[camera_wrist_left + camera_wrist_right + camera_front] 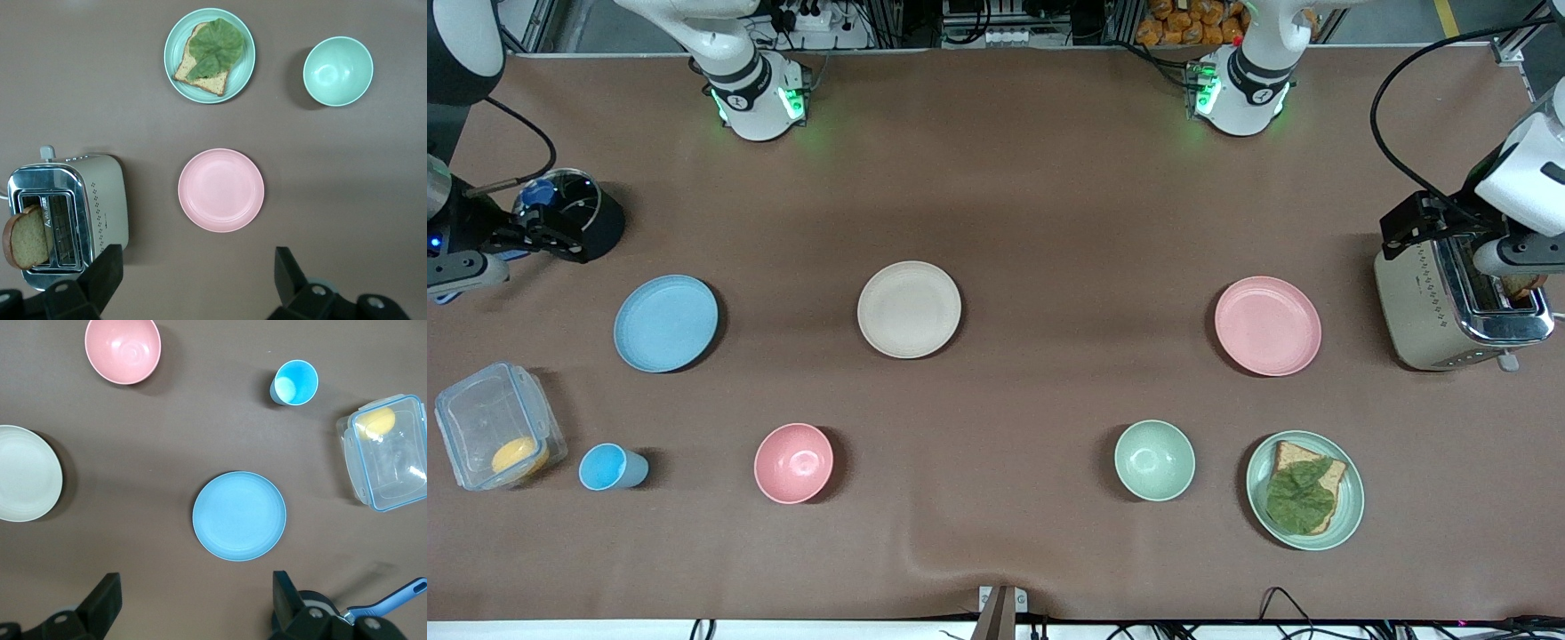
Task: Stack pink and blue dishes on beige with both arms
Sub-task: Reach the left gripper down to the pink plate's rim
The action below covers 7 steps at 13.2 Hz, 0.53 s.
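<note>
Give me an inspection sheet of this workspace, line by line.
Surface: brown cloth, rumpled at the camera edge.
Job's things: blue plate, beige plate, pink plate, apart, unstacked.
Clutter: pink bowl, green bowl, blue cup, toast plate, plastic box, toaster, black pot.
Grippers: left gripper open over the pink plate; right gripper open over the blue plate.
Cables: black cable above the toaster.
Surroundings: robot arm bases and bread rolls beyond the far table edge.

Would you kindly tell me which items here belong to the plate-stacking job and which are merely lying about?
Job: pink plate, blue plate, beige plate, open left gripper, open right gripper.
Lying about: pink bowl, green bowl, toast plate, blue cup, toaster, clear container.
</note>
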### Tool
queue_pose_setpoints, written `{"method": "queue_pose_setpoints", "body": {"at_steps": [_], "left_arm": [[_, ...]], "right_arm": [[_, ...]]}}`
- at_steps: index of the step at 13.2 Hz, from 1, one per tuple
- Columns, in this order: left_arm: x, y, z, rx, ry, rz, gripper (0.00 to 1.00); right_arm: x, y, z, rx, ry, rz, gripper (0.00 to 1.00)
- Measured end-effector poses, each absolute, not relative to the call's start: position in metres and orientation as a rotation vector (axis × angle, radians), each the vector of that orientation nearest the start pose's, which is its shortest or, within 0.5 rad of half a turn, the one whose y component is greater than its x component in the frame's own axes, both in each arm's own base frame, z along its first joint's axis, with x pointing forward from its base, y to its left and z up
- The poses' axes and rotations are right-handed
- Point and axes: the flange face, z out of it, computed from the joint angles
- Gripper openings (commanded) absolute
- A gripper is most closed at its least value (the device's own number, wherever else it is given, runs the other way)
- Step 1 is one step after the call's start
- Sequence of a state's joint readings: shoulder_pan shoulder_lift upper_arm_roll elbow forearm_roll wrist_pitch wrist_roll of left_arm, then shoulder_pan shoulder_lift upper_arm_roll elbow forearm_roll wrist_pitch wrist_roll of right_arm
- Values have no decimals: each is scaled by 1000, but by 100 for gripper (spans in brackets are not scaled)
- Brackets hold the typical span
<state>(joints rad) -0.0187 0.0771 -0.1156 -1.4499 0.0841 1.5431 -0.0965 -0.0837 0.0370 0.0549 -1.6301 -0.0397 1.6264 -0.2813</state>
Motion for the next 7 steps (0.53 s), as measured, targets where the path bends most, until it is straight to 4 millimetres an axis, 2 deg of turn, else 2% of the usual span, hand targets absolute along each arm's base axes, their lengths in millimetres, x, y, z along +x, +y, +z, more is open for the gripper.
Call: {"method": "queue_pose_setpoints", "body": {"at_steps": [7], "left_arm": [[569, -66, 632, -3100, 47, 22, 100]], "right_arm": [[567, -21, 581, -3146, -404, 73, 100]]}}
